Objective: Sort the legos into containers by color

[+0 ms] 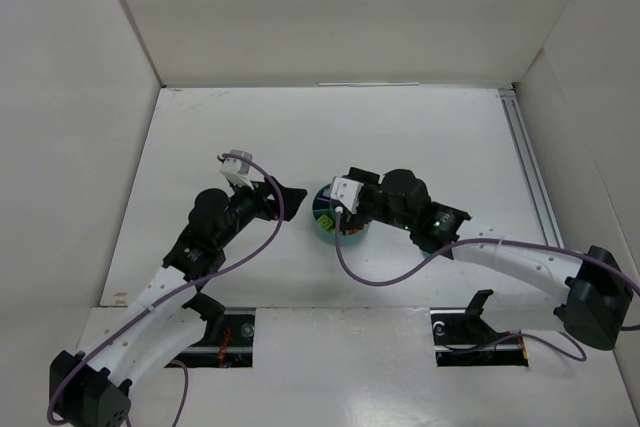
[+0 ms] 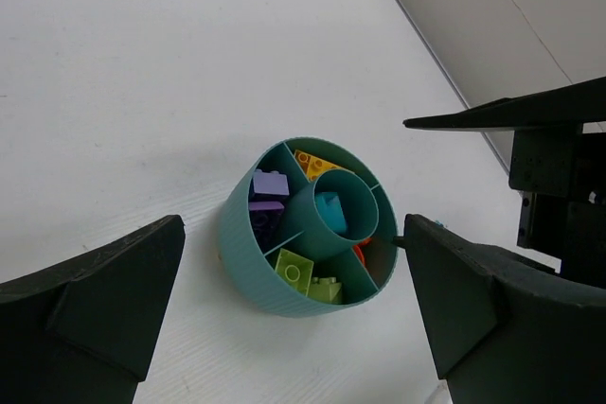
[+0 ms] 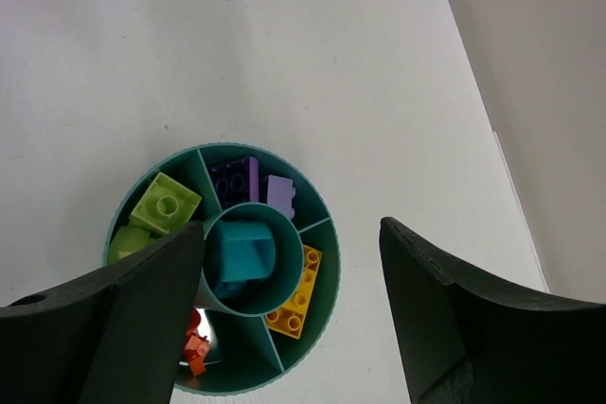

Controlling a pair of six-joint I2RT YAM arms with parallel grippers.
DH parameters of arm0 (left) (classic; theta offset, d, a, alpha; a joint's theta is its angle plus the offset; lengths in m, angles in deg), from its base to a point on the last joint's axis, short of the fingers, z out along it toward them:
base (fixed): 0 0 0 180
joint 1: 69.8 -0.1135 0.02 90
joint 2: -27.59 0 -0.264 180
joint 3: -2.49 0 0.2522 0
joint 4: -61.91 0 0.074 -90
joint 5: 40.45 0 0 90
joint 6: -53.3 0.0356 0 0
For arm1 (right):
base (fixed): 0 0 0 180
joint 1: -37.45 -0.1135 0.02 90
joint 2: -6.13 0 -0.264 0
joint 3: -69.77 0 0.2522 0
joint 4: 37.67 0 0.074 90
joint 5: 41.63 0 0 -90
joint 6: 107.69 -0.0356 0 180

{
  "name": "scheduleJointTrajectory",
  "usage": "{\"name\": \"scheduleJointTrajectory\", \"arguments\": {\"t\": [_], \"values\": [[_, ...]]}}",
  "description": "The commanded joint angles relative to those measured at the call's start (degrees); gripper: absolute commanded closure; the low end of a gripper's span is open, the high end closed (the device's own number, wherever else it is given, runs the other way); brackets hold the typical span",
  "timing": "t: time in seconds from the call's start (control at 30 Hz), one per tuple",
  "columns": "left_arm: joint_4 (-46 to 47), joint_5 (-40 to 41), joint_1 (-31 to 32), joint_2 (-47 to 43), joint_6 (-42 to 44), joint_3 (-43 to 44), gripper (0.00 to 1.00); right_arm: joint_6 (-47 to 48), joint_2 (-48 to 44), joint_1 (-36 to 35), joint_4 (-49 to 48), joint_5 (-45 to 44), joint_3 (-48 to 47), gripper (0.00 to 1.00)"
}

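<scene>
Jaws of left gripper [image 2: 292, 234] and right gripper [image 3: 291, 226] stand apart, empty, close to the teal dish [image 2: 248, 262] on the tabletop [image 2: 114, 92]. Legos [image 2: 269, 184] lie sorted by colour; teal brick [image 2: 330, 210] occupies centre cup [image 3: 284, 238].

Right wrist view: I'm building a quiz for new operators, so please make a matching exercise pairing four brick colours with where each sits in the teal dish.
Places are given as the right wrist view shows the dish.

Bricks:
1. teal brick
2. purple bricks
3. yellow brick
4. yellow-green bricks

Places:
a. wedge at the top
b. centre cup
c. wedge at the upper left
d. wedge at the lower right

Pairs: 1-b, 2-a, 3-d, 4-c.
</scene>
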Motion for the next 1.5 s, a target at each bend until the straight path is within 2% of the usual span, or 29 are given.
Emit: {"name": "scheduleJointTrajectory", "arguments": {"t": [0.0, 0.17, 0.23, 0.33, 0.37, 0.4, 0.47, 0.5, 0.57, 0.6, 0.67, 0.83, 1.1, 1.27, 1.3, 1.47], "values": [[3.6, -1.32, 0.1, 0.39, 0.64, -0.06, 0.0, -1.26, -1.53, -0.42, -1.11, 2.04, -1.16, 0.21], [4.12, -2.46, 0.1, 0.92, 0.64, -0.06, 0.0, -4.41, -4.16, -0.42, -0.06, -3.66, -1.16, 0.22], [4.12, -3.78, 0.1, 1.53, 1.25, -0.06, 0.0, -7.66, -5.22, -0.42, 1.6, -10.33, -1.16, 0.22], [3.51, -5.09, 0.1, 2.15, 1.26, 0.55, 0.0, -17.32, -8.03, -0.42, 10.73, -21.46, -1.16, 0.15], [2.9, -5.1, 0.1, 2.15, 1.26, 0.55, 0.0, -20.57, -8.91, -0.42, 17.54, -23.86, -1.16, 0.11], [2.89, -5.1, 0.1, 2.68, 1.26, 1.07, 0.0, -27.65, -10.92, -0.42, 21.18, -25.8, -1.16, 0.08], [2.89, -5.62, 0.1, 2.68, 1.26, 1.08, 0.0, -34.27, -13.12, 1.51, 28.21, -28.54, -1.16, 0.03], [2.89, -5.62, 0.1, 2.68, 1.26, 1.08, 0.0, -39.79, -15.57, 3.95, 34.34, -28.54, 0.76, 0.0], [2.89, -5.62, 0.1, 2.68, 0.64, 0.56, 0.0, -42.47, -17.69, 7.56, 37.99, -24.19, 3.14, 0.0], [2.89, -5.62, 0.1, 2.68, 0.64, 0.03, 0.0, -43.27, -18.49, 11.85, 39.74, -21.89, 5.85, 0.0], [3.41, -6.15, 0.1, 2.68, 0.12, 0.02, 0.0, -43.27, -20.42, 16.0, 39.76, -14.27, 8.67, 0.0], [2.81, -6.15, 0.1, 2.15, 0.12, -0.5, 0.0, -42.75, -20.96, 22.51, 37.47, -5.44, 14.66, 0.04], [2.8, -6.68, 0.1, 1.63, 0.12, -1.64, 0.0, -41.52, -11.74, 23.75, 35.11, -5.95, 15.71, 0.07], [2.2, -6.68, 0.1, 0.57, -0.41, -2.17, 0.0, -43.36, -11.02, 24.9, 32.9, -9.11, 18.0, 0.2], [2.19, -6.68, 0.1, 0.57, -0.41, -2.17, 0.0, -43.97, -11.02, 24.9, 32.29, -9.12, 18.0, 0.2], [2.19, -6.68, 0.1, 0.05, -0.41, -2.17, 0.0, -45.03, -12.17, 25.42, 31.76, -9.12, 19.23, 0.37]]}}
